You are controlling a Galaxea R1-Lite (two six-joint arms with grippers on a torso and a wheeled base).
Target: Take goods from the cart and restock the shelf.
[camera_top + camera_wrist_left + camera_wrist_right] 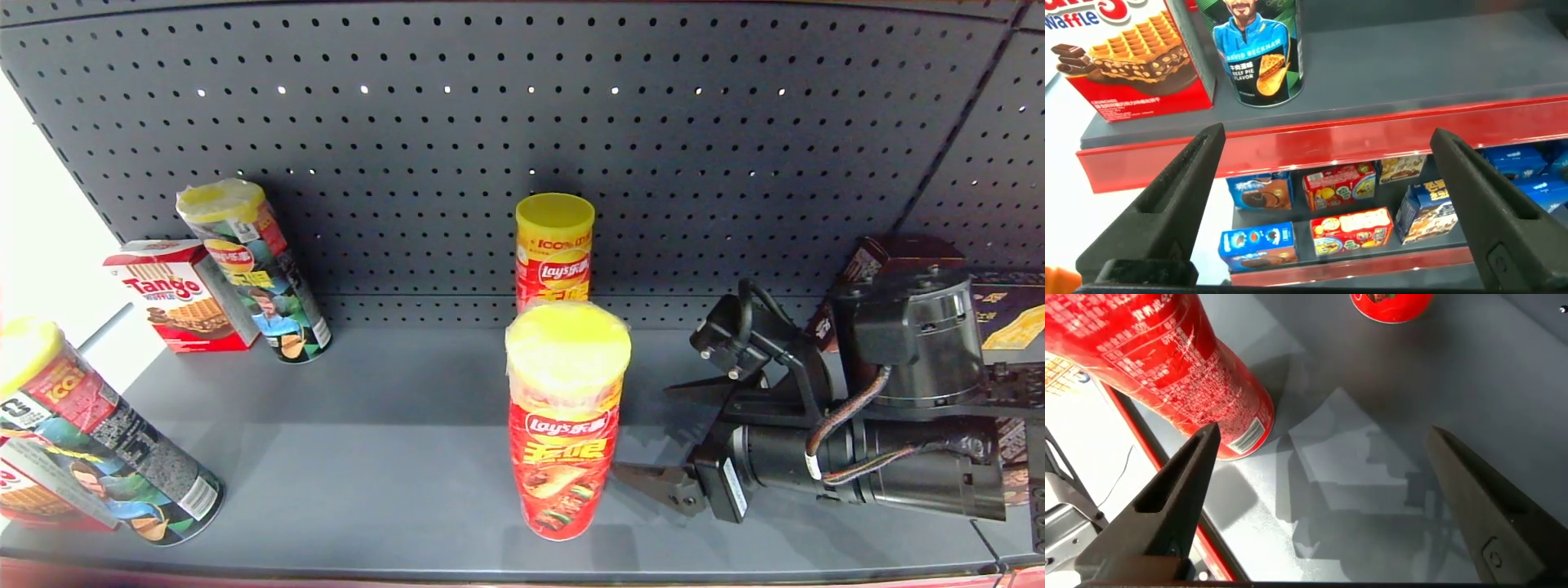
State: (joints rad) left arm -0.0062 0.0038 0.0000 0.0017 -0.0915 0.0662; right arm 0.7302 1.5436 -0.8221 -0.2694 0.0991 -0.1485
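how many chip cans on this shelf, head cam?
4. Front red can centre; rear red can behind it; rear dark can back left by the wafer box; front dark can front left. Right arm may hide more.

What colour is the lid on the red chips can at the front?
Yellow lid; the head view shows it best.

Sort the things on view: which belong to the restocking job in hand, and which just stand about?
In the job: front red chip can, shelf, right hand open beside that can.
Standing about: rear red chip can, wafer box, dark chip can beside it.
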